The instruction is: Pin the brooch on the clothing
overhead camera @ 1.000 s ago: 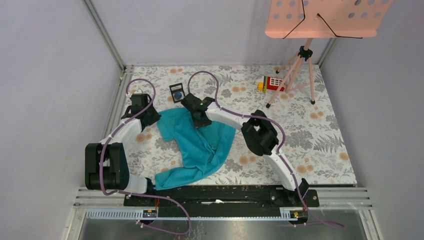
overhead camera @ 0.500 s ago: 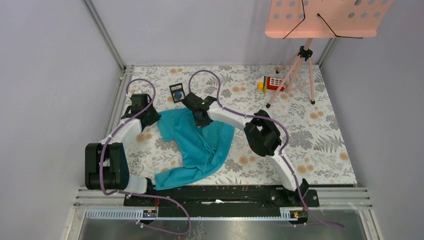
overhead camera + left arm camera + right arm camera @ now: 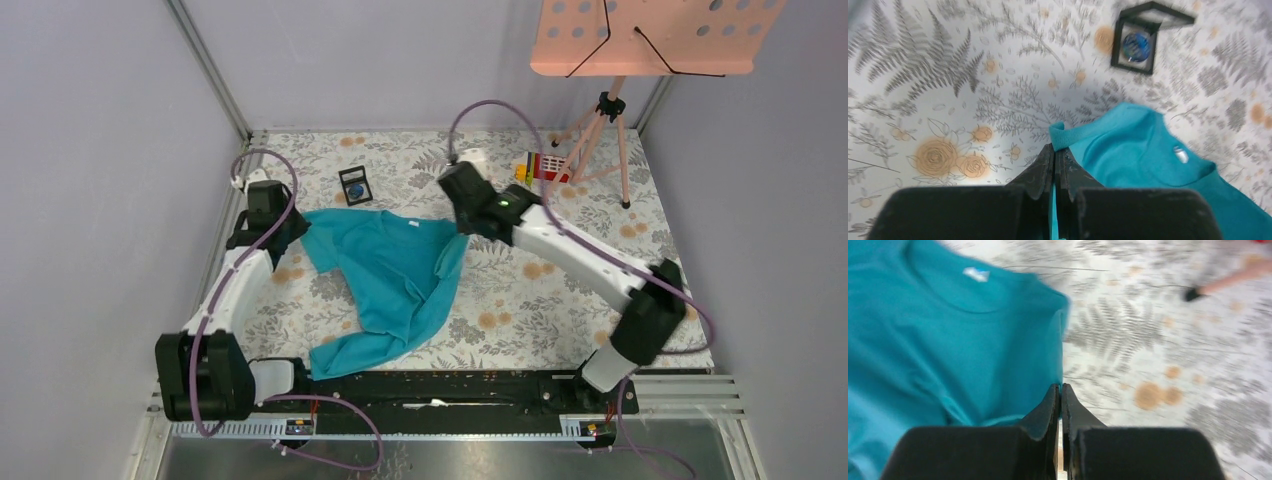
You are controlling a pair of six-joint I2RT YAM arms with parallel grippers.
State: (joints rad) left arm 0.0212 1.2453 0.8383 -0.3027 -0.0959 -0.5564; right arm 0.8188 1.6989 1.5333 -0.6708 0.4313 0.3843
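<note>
My left gripper (image 3: 1054,151) pinches the T-shirt (image 3: 1148,150) sleeve. My right gripper (image 3: 1060,390), blurred, seems closed on its other edge. The brooch (image 3: 1135,45) lies ahead-right of my left gripper.

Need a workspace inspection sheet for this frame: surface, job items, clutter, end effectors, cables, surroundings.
Surface: floral-print table cover, lying flat; no spills seen.
Job's things: teal T-shirt partly spread, neck label showing, lower part bunched toward the near edge. Brooch not yet pinned; it sits in its black square frame beyond the shirt.
Clutter: red and yellow toy at the far side, by the tripod's feet.
End effectors: left end effector shut on a sleeve edge; right end effector shut on the shirt's opposite edge.
Cables: a purple cable arcs above each arm; no snag seen.
Surroundings: pink music stand on a tripod, far right; plain grey walls.
</note>
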